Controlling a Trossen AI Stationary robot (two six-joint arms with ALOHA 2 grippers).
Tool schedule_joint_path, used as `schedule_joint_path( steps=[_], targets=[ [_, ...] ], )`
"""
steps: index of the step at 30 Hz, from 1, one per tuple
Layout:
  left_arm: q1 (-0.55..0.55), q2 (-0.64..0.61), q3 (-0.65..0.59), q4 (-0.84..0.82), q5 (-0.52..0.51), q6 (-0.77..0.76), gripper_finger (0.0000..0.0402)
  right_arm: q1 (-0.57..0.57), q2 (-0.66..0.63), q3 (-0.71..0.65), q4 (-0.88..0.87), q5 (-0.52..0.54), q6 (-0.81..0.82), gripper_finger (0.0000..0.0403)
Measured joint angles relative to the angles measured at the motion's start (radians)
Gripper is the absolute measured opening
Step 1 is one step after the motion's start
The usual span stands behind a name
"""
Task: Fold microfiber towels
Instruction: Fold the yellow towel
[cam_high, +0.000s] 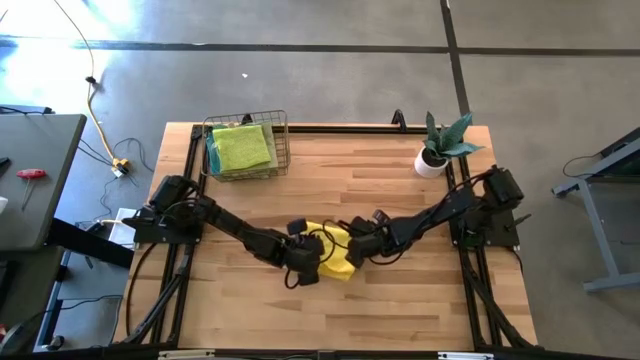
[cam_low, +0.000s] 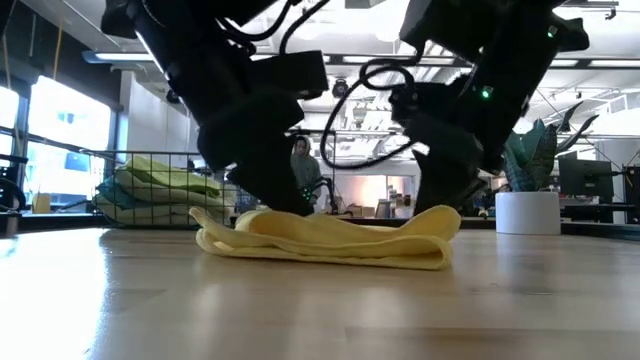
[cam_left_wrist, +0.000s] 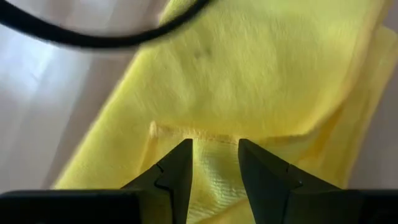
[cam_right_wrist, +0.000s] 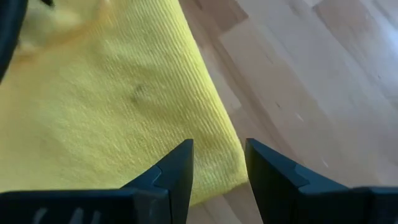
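So this looks like mid-fold on the yellow towel (cam_high: 338, 255), which sits near the middle of the table (cam_high: 400, 310), a bit toward the front edge, already doubled over into a low flat bundle with a rounded fold on one side in the low view. Both arms are crowded right over it: the left gripper (cam_left_wrist: 214, 165) is down at a hemmed edge with its fingers parted a little and yellow cloth showing in the gap, and the right gripper (cam_right_wrist: 217, 165) sits at the rounded folded edge, fingers also slightly apart, straddling the cloth with bare wood just beside it. I honestly can't tell whether either one is pinching the fabric or just resting on it. The other towels (cam_high: 240, 148) are stacked in the wire basket (cam_high: 282, 150) at the back left corner, and a potted plant (cam_high: 440, 148) stands at the back right. My guess is the next move needs both claws to grab the same edge evenly and carry it across together, otherwise the layers will skew or bunch.
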Motion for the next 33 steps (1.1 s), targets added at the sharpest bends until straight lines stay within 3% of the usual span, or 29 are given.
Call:
schedule_joint_path(
  steps=[9,17,25,33],
  targets=[
    [-0.048,-0.012,0.0,-0.09,0.159,-0.137,0.0119,0.003,-0.034,0.001,0.086,-0.001,-0.037,0.0138],
    [-0.079,-0.038,0.031,-0.042,0.058,-0.108,0.0119,0.008,0.054,0.001,0.287,-0.106,-0.086,0.0138],
    [-0.051,-0.034,0.036,-0.034,-0.069,-0.084,0.0119,0.034,0.102,0.003,0.299,-0.12,-0.079,0.0138],
    [-0.016,-0.033,0.019,-0.042,-0.021,-0.126,0.0119,0.034,0.106,0.004,0.278,-0.093,-0.088,0.0138]
  ],
)
